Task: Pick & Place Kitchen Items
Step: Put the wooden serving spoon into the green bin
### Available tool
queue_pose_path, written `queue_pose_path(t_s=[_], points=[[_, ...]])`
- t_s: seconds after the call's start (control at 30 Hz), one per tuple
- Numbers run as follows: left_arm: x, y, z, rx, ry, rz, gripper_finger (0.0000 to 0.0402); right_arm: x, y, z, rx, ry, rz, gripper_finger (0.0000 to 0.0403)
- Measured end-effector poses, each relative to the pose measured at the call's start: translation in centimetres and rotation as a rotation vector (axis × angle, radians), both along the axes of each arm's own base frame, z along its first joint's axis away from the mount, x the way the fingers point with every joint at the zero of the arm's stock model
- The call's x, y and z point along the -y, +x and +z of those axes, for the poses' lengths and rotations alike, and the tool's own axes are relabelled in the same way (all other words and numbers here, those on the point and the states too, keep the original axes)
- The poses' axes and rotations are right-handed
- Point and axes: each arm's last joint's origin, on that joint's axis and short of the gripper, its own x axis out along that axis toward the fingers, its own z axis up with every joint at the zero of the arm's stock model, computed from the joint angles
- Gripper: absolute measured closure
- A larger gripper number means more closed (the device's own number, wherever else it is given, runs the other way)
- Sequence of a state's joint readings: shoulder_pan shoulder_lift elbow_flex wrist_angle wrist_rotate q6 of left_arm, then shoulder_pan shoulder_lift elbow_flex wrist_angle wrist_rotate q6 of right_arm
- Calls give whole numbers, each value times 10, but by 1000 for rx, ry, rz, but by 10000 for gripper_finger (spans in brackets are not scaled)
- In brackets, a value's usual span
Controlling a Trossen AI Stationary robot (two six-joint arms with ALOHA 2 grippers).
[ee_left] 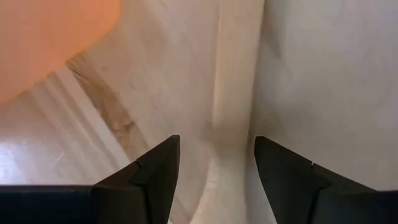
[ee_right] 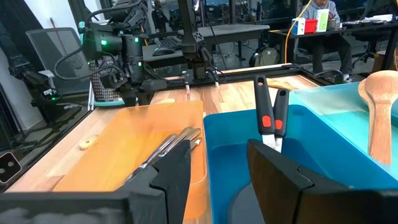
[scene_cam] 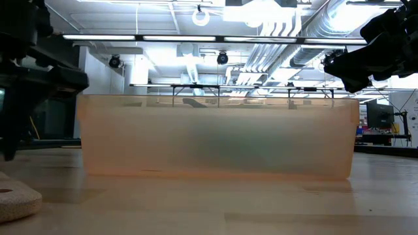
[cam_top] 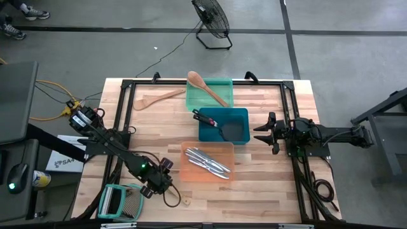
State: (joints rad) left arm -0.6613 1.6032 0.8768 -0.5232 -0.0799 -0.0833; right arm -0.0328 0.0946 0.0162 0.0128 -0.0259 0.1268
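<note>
Fingers first: on the near edge of the tabletop, toward its left corner, we see the left gripper [cam_top: 166, 182] standing spread apart with a wooden utensil's handle below, between its fingers [ee_left: 158, 168], and a corner of the orange tray [cam_top: 208, 161] at the side. Just beyond it, that tray holds the silver knives, lying roughly side by side with their long axes slanting across the tray. The holed end of that wooden handle and a green-framed rack [cam_top: 119, 201] sit near the front edge.

Farther in, the blue tray [cam_top: 223, 124] holds a black spatula [cam_top: 219, 124] with red marks on its handle. By the right edge, the right gripper [cam_top: 262, 131] points at this tray, its fingers [ee_right: 171, 171] parted and holding nothing.

At the far edge, the green tray [cam_top: 209, 94] carries a wooden spoon [cam_top: 205, 87] laid diagonally, bowl toward the far left. A wooden spatula [cam_top: 157, 98] lies loose on the tabletop just left of that tray, its long axis nearly parallel to the far edge. We judge it one of the pieces left to place; it lies well apart from both grippers, on the left arm's side.

We can read no brand or writing beyond the letters "SA" on a white box at the left.
</note>
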Motion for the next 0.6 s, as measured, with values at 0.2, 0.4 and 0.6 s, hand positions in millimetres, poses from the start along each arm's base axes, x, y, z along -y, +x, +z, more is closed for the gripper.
queue_pose_path(t_s=[0.2, 0.4, 0.6], points=[[0, 0, -2, -9, 10, -8, 199, 0, 0, 0, 0, 0, 0, 254], [2, 2, -14, -66, 18, -17, 200, 0, 0, 0, 0, 0, 0, 254], [2, 2, -17, -71, 30, -14, 200, 0, 0, 0, 0, 0, 0, 254]])
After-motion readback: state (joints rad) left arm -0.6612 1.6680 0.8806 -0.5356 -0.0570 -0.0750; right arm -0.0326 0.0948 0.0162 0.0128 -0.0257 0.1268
